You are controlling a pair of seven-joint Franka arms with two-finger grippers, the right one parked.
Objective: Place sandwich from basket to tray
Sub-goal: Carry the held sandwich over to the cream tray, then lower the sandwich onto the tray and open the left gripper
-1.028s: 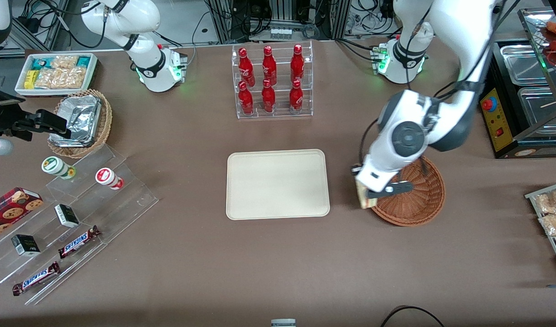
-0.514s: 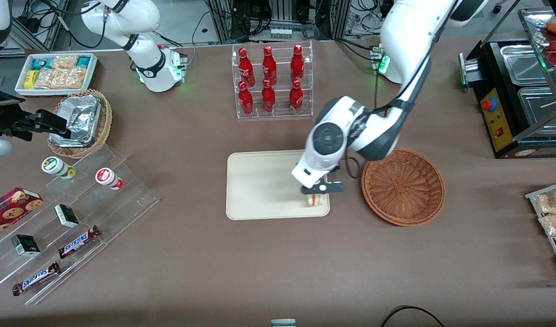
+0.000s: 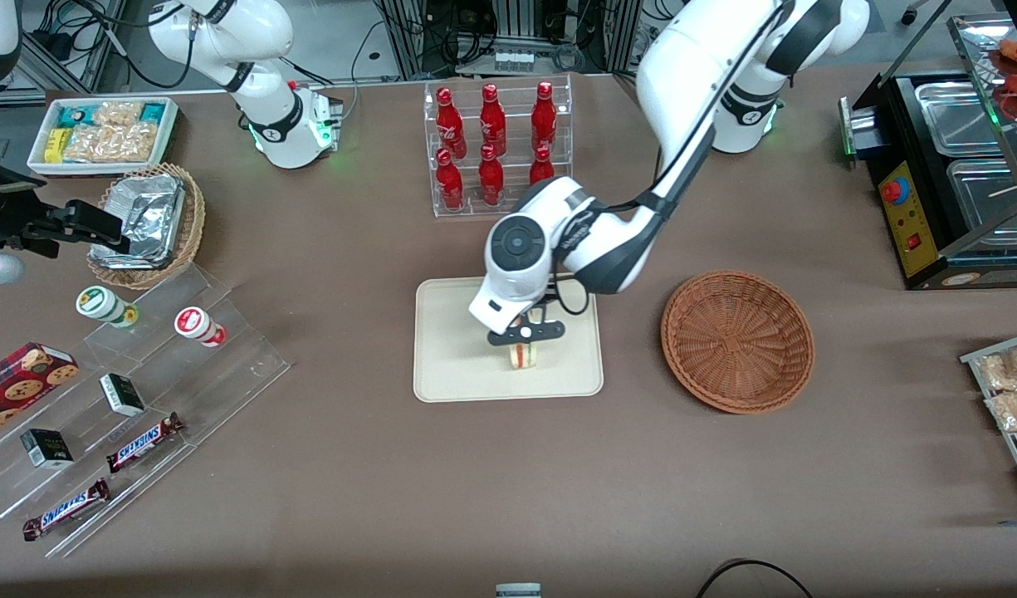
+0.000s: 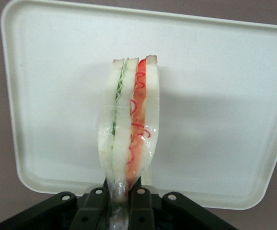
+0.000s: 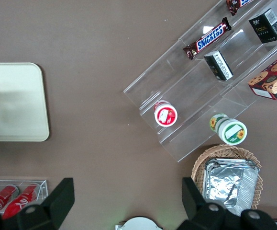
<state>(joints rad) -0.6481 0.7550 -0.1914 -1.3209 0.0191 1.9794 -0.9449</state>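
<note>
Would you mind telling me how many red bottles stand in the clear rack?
6 show: three on the rack's upper tier, three on the lower, one partly covered by the arm. The gripper holds the sandwich over the tray.

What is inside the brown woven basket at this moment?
Nothing shows inside the basket. The tool holds the sandwich above the tray; whether it touches is hidden.

glossy film-wrapped sandwich (image 4: 128,124), smooth matt tray (image 4: 215,96), woven wicker basket (image 3: 737,340), hand (image 3: 525,335) black
</note>
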